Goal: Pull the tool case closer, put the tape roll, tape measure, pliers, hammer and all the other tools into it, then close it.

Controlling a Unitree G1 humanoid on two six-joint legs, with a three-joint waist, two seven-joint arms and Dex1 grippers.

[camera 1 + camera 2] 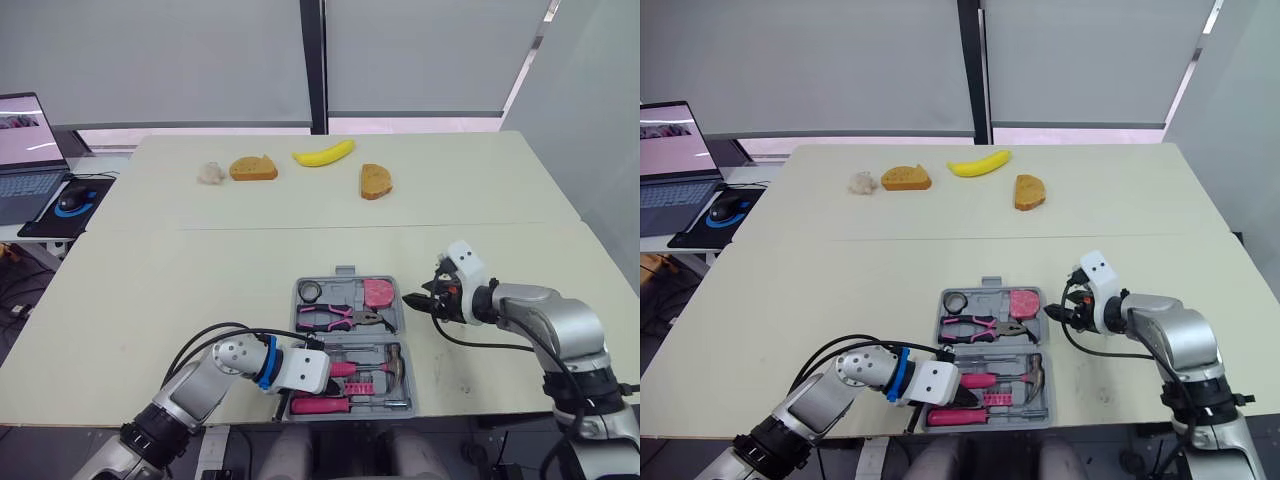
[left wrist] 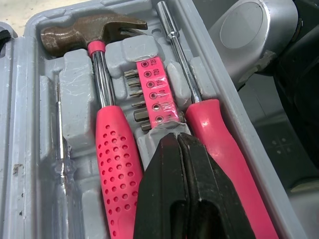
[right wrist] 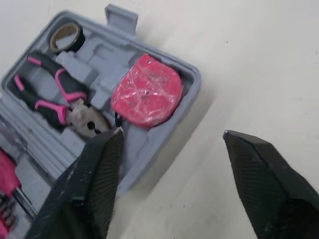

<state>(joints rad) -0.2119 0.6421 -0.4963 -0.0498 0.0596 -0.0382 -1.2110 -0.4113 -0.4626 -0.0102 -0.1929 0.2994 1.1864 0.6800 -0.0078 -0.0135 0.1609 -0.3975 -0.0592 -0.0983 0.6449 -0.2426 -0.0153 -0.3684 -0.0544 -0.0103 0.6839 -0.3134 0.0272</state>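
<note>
The tool case [image 3: 149, 154] lies open and flat on the surface [image 1: 200, 290], at the edge nearest the robot.

- **Far half of the case:** it holds the tape roll [image 3: 66, 36], the pliers [image 3: 55, 94] and the tape measure [image 3: 147, 94].
- **Near half of the case:** it holds the hammer [image 2: 102, 94], a bit holder [image 2: 152, 84] and a pink-handled screwdriver [image 2: 224, 149].

You see no tool on the surface around the case. Judge the loading complete and treat closing as the step in hand.

Note the fold axis. It appears to run side to side across the middle of the case, between the two halves. A latch tab [image 1: 345, 272] projects from the far edge of the case. One half must therefore swing over the other about that axis.

- **Right end effector [image 3: 172, 132]:** its fingers are spread. It sits just beside the right wall of the case's far half, level with the tape measure. Contact with the case cannot be confirmed. This arm is the nearer one to the far half.
- **Left end effector [image 2: 175, 137]:** its fingers are pressed together and hold nothing. It hangs over the near half of the case, with its tips above the bit holder, between the hammer and the screwdriver. You probably need to clear it from the case before any fold.
</note>
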